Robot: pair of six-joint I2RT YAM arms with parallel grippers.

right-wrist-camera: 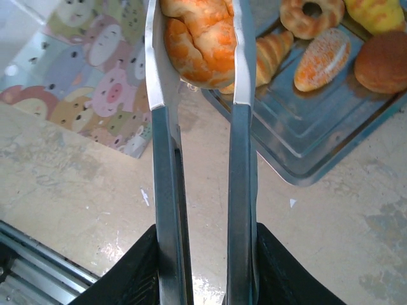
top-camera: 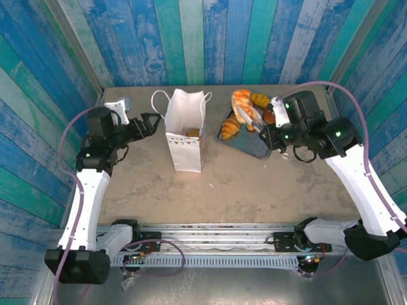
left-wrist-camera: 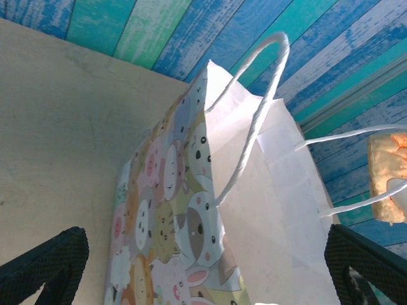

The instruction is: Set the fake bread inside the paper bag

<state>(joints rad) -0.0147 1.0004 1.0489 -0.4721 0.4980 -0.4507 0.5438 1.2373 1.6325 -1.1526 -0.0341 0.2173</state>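
Note:
The white paper bag with a cartoon animal print stands upright at the table's middle left, and one orange-brown piece shows inside its mouth. My left gripper hovers open just left of the bag's top, its fingertips spread wide apart. My right gripper is shut on metal tongs. The tongs pinch a golden fake bread above the tray's left end. A croissant, a ring, an oval loaf and a round bun lie on the tray.
The grey metal tray sits right of the bag at the back. Nothing lies in the back left corner. Blue striped walls close the table on three sides. Bare tabletop spreads in front of bag and tray.

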